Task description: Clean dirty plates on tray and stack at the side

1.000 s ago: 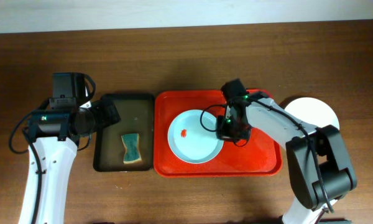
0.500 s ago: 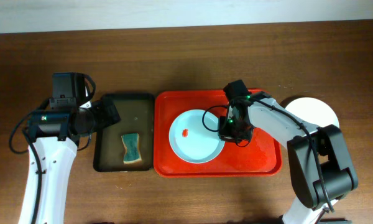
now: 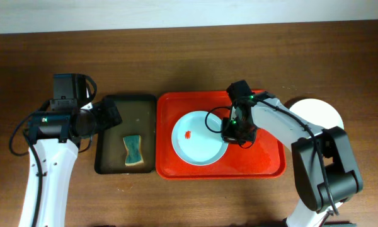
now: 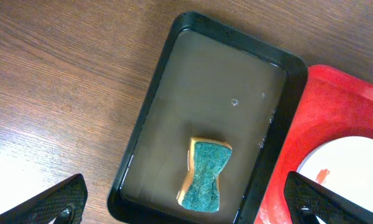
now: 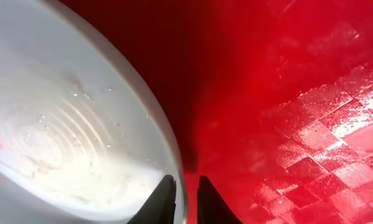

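Observation:
One pale plate [image 3: 198,139] with a small red smear lies on the red tray [image 3: 264,161]. My right gripper [image 3: 230,133] is at the plate's right rim. In the right wrist view its fingers [image 5: 186,199] are shut on the rim of the wet plate [image 5: 68,137], one finger inside and one outside, over the tray [image 5: 298,93]. Another pale plate [image 3: 318,113] lies on the table right of the tray, partly hidden by the right arm. My left gripper [image 3: 110,115] is open and empty above the dark tray [image 3: 107,161].
The dark green-black tray [image 4: 168,93] holds murky water and a green and yellow sponge [image 4: 205,175], also seen from overhead [image 3: 133,150]. The red tray's edge [image 4: 323,106] and the smeared plate [image 4: 348,162] show at the right of the left wrist view.
The right gripper and the plate on the tray have shifted very slightly to the right. The left arm has not moved.

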